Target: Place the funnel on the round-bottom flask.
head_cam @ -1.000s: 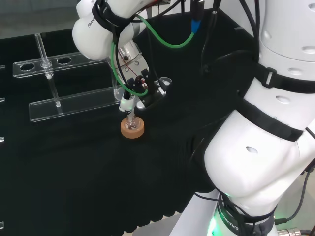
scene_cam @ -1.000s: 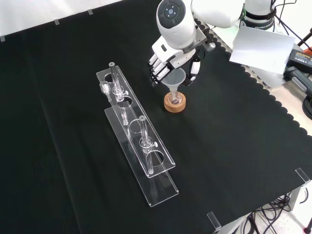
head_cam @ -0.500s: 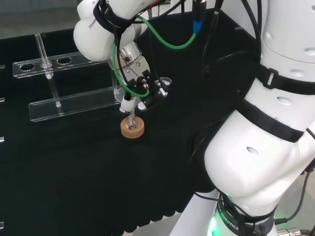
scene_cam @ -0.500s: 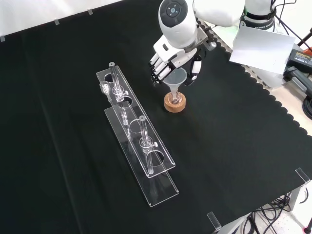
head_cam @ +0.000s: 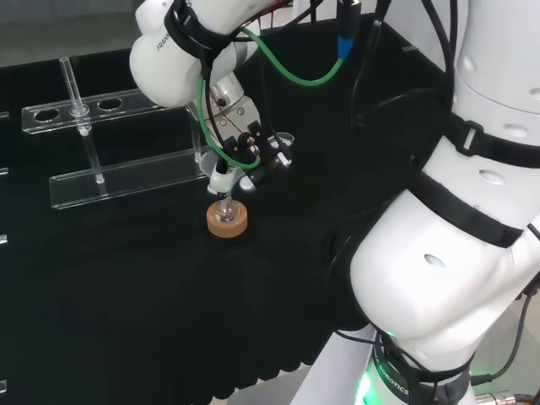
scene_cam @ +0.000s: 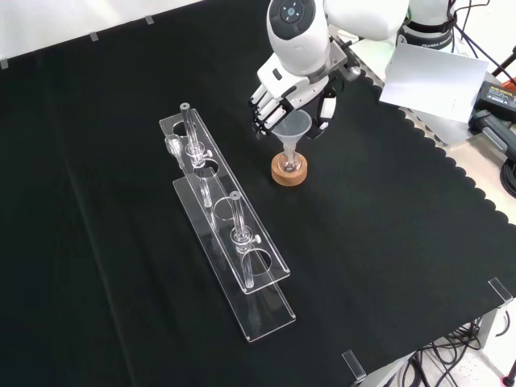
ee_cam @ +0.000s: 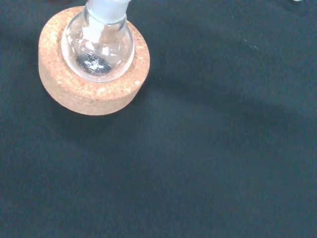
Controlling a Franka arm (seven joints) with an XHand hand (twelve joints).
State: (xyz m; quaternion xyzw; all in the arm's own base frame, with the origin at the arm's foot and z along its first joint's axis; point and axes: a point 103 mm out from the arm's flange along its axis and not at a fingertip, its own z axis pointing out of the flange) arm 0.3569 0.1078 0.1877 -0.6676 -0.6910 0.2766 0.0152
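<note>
My hand (scene_cam: pixel 292 90) hangs above the clear cone-shaped funnel (scene_cam: pixel 292 129), my fingers (scene_cam: pixel 264 109) spread apart and off its rim. The funnel's stem sits in the neck of the small clear round-bottom flask (ee_cam: pixel 98 47) on its round cork ring stand (scene_cam: pixel 289 170). To the left in the front view stands a clear acrylic tube rack (scene_cam: pixel 228 228); bare black-cloth tabletop (scene_cam: pixel 387 242) lies open to the right.

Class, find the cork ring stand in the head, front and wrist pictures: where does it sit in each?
Head view: cork ring, left of centre, below the robot hand.
Front view: cork ring, above centre, under the funnel.
Wrist view: cork ring, cradling the round-bottom flask.
Shared landmark: that flask.
</note>
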